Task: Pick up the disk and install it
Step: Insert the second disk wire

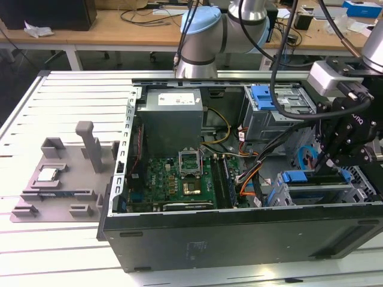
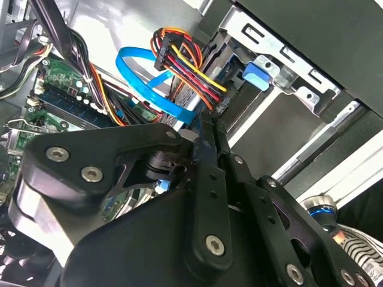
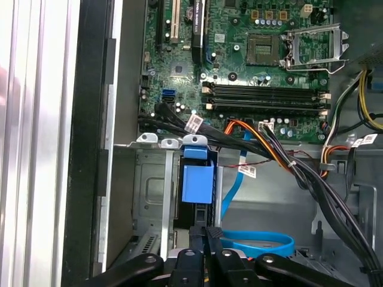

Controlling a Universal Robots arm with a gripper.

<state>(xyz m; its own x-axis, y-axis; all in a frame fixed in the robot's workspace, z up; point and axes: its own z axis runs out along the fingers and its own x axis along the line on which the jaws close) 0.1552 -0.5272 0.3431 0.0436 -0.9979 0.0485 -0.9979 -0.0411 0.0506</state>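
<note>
Install step nearly done. Claw (image 1: 335, 170) hovering at drive cage (image 1: 326, 194) near front corner of open computer case (image 1: 239, 233), fingers pressed together, gripping nothing visible. Disk (image 1: 317, 178) sitting in cage bay, its blue rail tab (image 3: 197, 182) showing in first wrist view just ahead of closed fingertips (image 3: 206, 236). Judgement: claw pushing disk home; next move calling for straight, gentle press, avoiding blue SATA cable (image 3: 257, 242) beside bay.
</note>
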